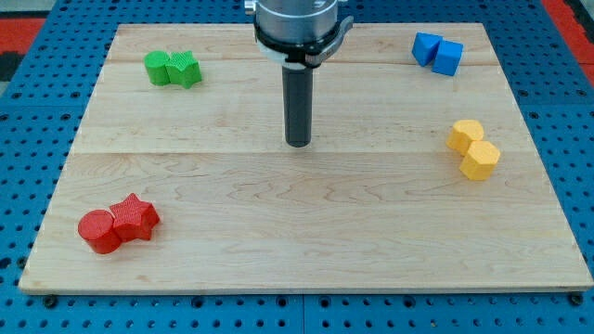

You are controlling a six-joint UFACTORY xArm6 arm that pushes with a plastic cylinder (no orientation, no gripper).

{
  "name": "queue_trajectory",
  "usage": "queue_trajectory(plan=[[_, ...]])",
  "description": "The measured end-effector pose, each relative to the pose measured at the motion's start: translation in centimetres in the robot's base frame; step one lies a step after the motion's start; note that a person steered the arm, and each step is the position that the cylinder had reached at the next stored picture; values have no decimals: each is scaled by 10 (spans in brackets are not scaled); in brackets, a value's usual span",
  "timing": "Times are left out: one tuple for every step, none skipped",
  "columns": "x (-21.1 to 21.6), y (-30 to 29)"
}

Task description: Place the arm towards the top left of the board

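Note:
My tip (298, 143) rests on the wooden board (306, 232) near its middle, slightly toward the view's top. Two green blocks, a round-edged one (159, 68) and a star-like one (185, 69), touch each other at the view's top left, well to the left of the tip. No block touches the tip.
Two blue blocks (437, 52) sit together at the top right. A yellow hexagonal block and a yellow heart-shaped block sit at the right edge. A red cylinder (98, 231) and a red star (135, 217) touch at the bottom left. A blue pegboard (28, 111) surrounds the board.

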State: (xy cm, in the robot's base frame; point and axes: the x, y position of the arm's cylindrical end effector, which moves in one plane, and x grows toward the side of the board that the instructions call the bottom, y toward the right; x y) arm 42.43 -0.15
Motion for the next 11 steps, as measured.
queue_trajectory(plan=[[-29, 0], [-150, -2], [-198, -2], [-226, -52], [-229, -88], [-232, -119], [-233, -144], [-232, -177], [-226, -235], [-226, -237], [-152, -249]])
